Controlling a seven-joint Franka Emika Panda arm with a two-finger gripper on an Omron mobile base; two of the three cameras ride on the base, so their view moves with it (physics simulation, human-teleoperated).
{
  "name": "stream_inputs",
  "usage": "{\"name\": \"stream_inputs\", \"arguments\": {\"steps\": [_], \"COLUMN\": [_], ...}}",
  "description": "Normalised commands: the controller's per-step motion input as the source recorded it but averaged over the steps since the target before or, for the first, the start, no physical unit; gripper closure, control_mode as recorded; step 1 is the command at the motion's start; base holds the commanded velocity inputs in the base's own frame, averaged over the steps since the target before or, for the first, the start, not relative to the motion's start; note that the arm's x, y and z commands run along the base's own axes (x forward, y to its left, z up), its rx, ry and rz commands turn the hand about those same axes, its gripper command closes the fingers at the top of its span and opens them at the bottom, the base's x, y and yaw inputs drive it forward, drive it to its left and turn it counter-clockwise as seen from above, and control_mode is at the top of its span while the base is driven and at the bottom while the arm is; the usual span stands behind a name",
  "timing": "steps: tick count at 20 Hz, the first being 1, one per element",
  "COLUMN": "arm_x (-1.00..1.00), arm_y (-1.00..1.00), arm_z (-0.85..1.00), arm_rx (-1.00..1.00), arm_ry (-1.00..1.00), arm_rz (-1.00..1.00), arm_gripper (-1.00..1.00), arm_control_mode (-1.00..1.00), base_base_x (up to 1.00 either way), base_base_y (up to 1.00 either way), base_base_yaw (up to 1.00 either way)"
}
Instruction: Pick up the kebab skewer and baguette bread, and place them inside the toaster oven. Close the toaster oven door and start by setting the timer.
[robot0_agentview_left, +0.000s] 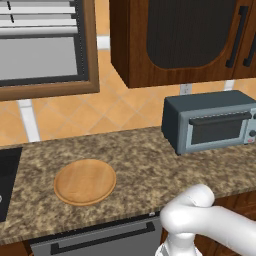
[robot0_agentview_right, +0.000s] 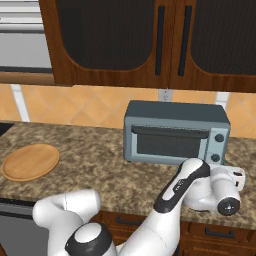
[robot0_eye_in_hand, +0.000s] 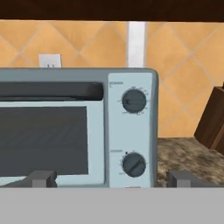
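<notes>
On the speckled granite surface (robot0_agentview_left: 140, 160), the toaster oven door (robot0_eye_in_hand: 48, 135) stands closed as the gripper (robot0_eye_in_hand: 111, 180), fingers spread wide, faces the lower dial (robot0_eye_in_hand: 133, 164), seemingly lined up for the timer.

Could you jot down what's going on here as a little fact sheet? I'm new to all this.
toaster oven: on the counter, against the tiled wall
toaster oven door: shut, handle bar along its top
controls: two dials, one above the other, right of the door
gripper: open, facing the dials, holding nothing
wooden plate: bare, left of the oven
</notes>
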Motion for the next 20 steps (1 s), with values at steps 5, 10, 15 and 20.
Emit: {"name": "stream_inputs", "arguments": {"steps": [5,10,15,20], "arm_x": [-0.02,0.15,0.42,0.45], "arm_y": [-0.17,0.0,0.0,-0.12], "arm_z": [-0.25,-0.19,-0.1,-0.01], "arm_rx": [0.0,0.0,0.0,0.02], "arm_ry": [0.0,0.0,0.0,0.0], "arm_rz": [-0.01,0.0,0.0,0.0], "arm_gripper": [-1.0,-1.0,-1.0,-1.0], "arm_control_mode": [-1.0,-1.0,-1.0,-1.0], "base_base_x": [0.0,0.0,0.0,0.0], "base_base_y": [0.0,0.0,0.0,0.0], "base_base_yaw": [0.0,0.0,0.0,0.0]}}
